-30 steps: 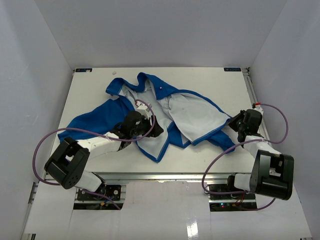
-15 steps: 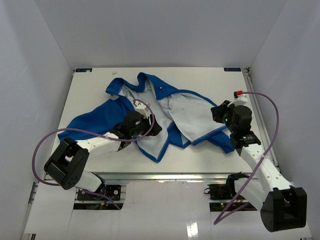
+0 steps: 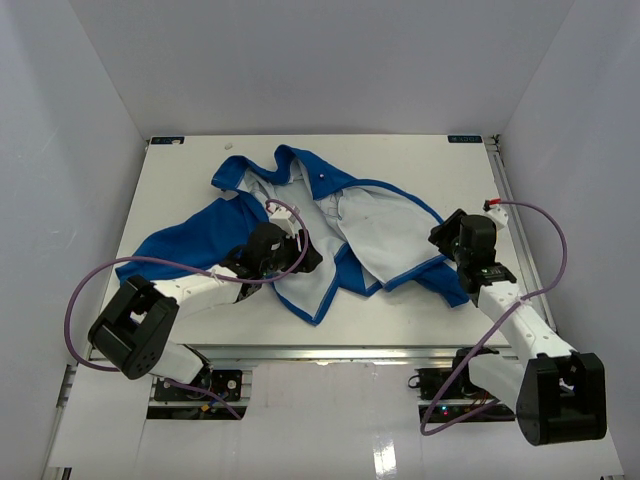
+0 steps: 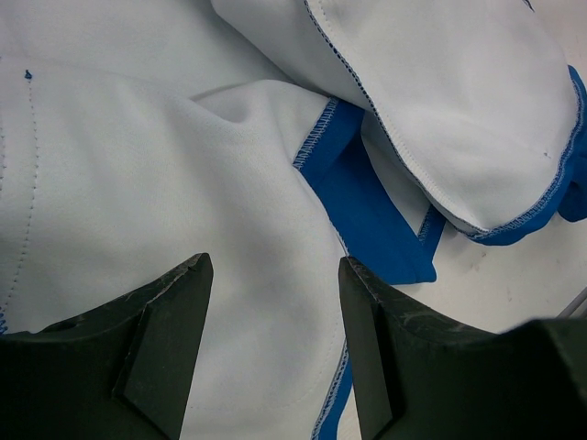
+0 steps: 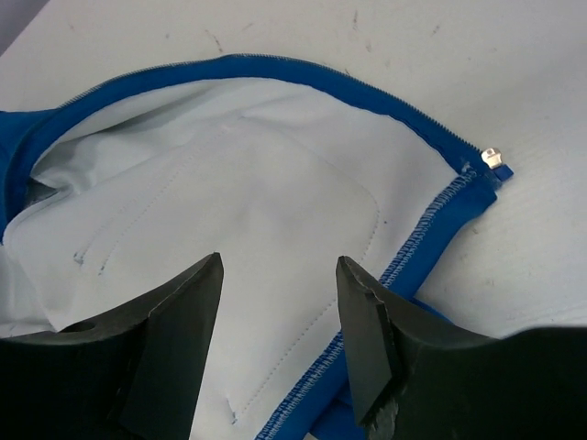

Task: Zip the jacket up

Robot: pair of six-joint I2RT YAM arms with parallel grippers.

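The jacket (image 3: pixel 372 228) lies opened out on the white table (image 3: pixel 420 165), pale lining up and blue outside showing at the sleeve (image 3: pixel 180 242) and edges. My left gripper (image 3: pixel 312 258) hovers open over the left front panel; in its wrist view the fingers (image 4: pixel 174 321) frame pale lining (image 4: pixel 138 183) beside a blue hem strip (image 4: pixel 367 211). My right gripper (image 3: pixel 441 238) is open over the right panel's outer corner. Its wrist view shows lining (image 5: pixel 229 183) between the fingers (image 5: pixel 371 312), a blue edge with zipper teeth (image 5: pixel 367 92) and a small metal zipper end (image 5: pixel 495 159).
White walls enclose the table on three sides. A purple cable (image 3: pixel 545 250) loops off each arm. Bare table shows behind the jacket and at the far right edge (image 3: pixel 500 190).
The right arm swung from the table's right edge in over the jacket's right panel, then drew back slightly, and its jaws went from shut to open. The left arm stayed still.
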